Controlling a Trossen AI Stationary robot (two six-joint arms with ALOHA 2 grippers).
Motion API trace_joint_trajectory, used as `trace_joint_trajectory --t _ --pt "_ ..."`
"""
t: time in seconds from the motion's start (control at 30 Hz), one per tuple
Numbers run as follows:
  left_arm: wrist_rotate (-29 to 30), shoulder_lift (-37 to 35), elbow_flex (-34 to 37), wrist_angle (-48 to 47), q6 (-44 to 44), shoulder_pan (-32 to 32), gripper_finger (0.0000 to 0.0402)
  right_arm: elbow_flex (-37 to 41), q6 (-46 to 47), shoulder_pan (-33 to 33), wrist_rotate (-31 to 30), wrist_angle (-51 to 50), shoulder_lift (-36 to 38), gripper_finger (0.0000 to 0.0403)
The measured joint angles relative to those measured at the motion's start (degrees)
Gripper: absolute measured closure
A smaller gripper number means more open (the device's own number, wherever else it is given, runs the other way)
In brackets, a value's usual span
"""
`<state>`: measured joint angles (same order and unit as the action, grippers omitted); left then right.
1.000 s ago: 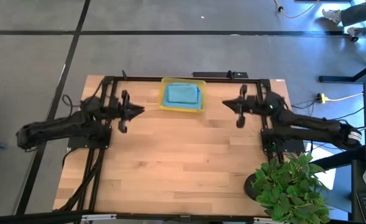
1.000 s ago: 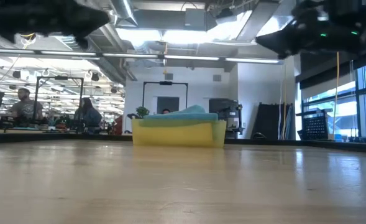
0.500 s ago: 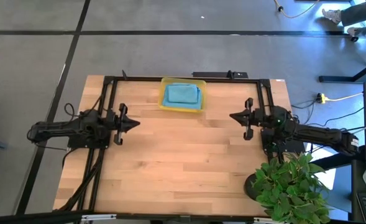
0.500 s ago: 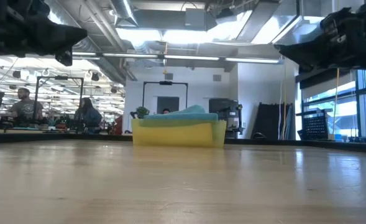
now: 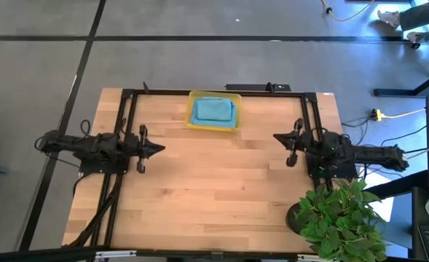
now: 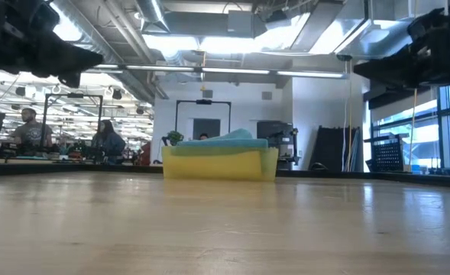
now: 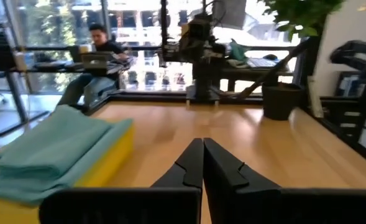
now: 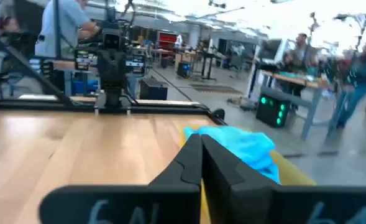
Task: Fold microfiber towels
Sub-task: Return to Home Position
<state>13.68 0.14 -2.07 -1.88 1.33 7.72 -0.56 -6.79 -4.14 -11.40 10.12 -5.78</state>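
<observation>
Folded teal-blue microfiber towels (image 5: 213,109) lie stacked in the yellow tray (image 5: 191,122) at the table's far edge, seen also as towels (image 6: 223,139) over the tray wall (image 6: 219,163), towels (image 7: 49,146) and towels (image 8: 245,146). My left gripper (image 5: 160,148) hovers shut above the table's left side, pointing level toward the right; its tips (image 7: 202,144) meet. My right gripper (image 5: 277,137) hovers shut above the right side, pointing level toward the left; its tips (image 8: 199,140) meet. Neither holds anything.
A potted plant (image 5: 339,218) stands at the table's near right corner. A black frame (image 5: 214,92) runs along the far edge and both sides. People sit and stand at desks (image 6: 33,130) in the room beyond. Bare wood (image 5: 214,182) fills the middle.
Both arms have drawn back from the tray toward their own sides of the table and sunk lower, each now stretched level. The left gripper's tip has gone toward the near edge, the right one's toward the right and near. The towels have stayed in the tray.
</observation>
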Motion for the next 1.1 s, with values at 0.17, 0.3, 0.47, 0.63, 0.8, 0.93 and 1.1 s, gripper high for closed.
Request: trace_joint_trajectory --t 0.17,0.3,0.47,0.63,0.8,0.93,1.1 --pt "3.6 0.0 0.6 2.1 -3.2 7.3 0.0401 0.1 -5.8 5.3 -1.0 -1.9 2.5 0.04" --pt "4.3 0.0 1.4 4.6 -6.1 11.3 0.0401 0.1 -5.6 7.6 -1.0 -5.2 3.4 0.04" --pt "5.1 0.0 1.5 5.0 -6.4 14.4 0.0401 0.2 -5.6 10.5 -1.0 -6.4 5.5 0.0401" --pt "7.9 0.1 1.5 5.3 -8.3 17.0 0.0401 -0.3 -9.7 13.0 -2.8 -4.6 5.7 0.0401" --pt "9.1 0.0 1.5 5.3 -11.0 18.4 0.0401 -1.1 -10.8 13.9 -3.1 -4.4 5.7 0.0401" --pt "8.7 0.0 1.5 5.7 -13.6 19.1 0.0401 -1.1 -11.5 13.9 -3.1 -4.4 5.7 0.0401" --pt "9.2 0.0 1.5 6.0 -16.4 19.1 0.0401 -1.1 -11.8 13.9 -3.1 -4.5 5.7 0.04"
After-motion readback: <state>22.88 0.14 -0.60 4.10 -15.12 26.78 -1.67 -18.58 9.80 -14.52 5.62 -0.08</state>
